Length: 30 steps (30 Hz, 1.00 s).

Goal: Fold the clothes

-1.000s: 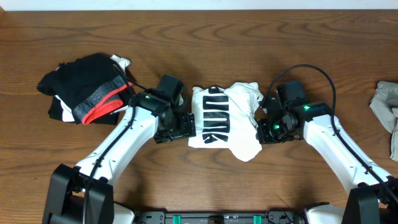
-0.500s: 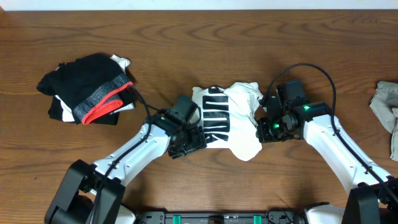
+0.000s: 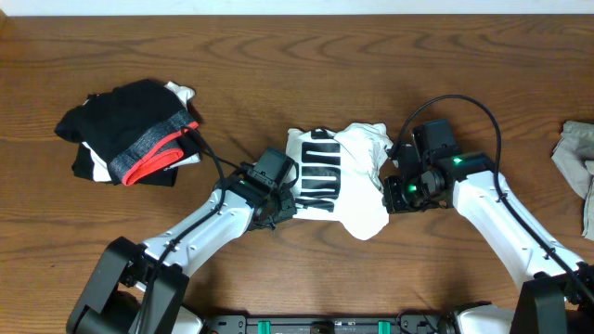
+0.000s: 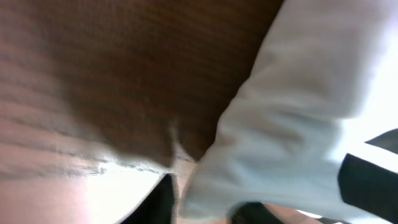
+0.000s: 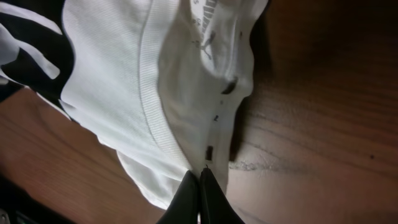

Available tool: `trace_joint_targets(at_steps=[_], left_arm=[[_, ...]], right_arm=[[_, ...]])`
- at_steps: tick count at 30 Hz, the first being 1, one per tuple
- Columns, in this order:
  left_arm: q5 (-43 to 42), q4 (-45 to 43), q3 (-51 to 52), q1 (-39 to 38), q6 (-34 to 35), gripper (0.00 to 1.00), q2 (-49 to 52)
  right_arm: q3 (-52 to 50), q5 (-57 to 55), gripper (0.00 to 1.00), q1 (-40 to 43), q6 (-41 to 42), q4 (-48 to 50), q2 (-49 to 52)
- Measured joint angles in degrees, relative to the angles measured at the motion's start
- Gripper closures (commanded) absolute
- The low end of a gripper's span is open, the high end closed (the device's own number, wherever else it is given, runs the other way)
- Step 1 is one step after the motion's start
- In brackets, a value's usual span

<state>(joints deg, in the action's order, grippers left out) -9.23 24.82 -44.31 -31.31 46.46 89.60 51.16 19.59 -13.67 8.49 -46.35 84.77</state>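
White T-shirt [image 3: 360, 186] bunched at middle of wooden table [image 3: 371, 56], black lettering up. Right gripper [image 5: 199, 182] clamped on its right edge. Left gripper [image 3: 284, 206] at left edge; blurred view, grip unclear.

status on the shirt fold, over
Right hand shut on T-shirt edge. Left hand at its lower left edge, grip unclear. T-shirt bunched between them. Black clothes apart, far left.

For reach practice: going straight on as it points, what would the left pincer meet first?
Probably the crumpled white cotton T-shirt with black lettering, right before the left pincer.
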Motion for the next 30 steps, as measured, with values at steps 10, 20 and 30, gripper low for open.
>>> trace_joint_targets(at_steps=[10,20,30], left_arm=[[0.1,5.8,-0.1,-0.4,-1.5,0.94,0.0],[1.4,16.4,0.0,2.1,-2.4,0.42,-8.2],[0.9,13.4,-0.2,2.7,-8.0,0.30,-22.7]], right_arm=[[0.0,-3.0,0.97,-0.1,0.0,-3.2,0.0],[0.0,-9.3,0.75,0.1,-0.3,-3.9,0.0],[0.3,4.6,0.75,0.0,2.9,13.2,0.0]])
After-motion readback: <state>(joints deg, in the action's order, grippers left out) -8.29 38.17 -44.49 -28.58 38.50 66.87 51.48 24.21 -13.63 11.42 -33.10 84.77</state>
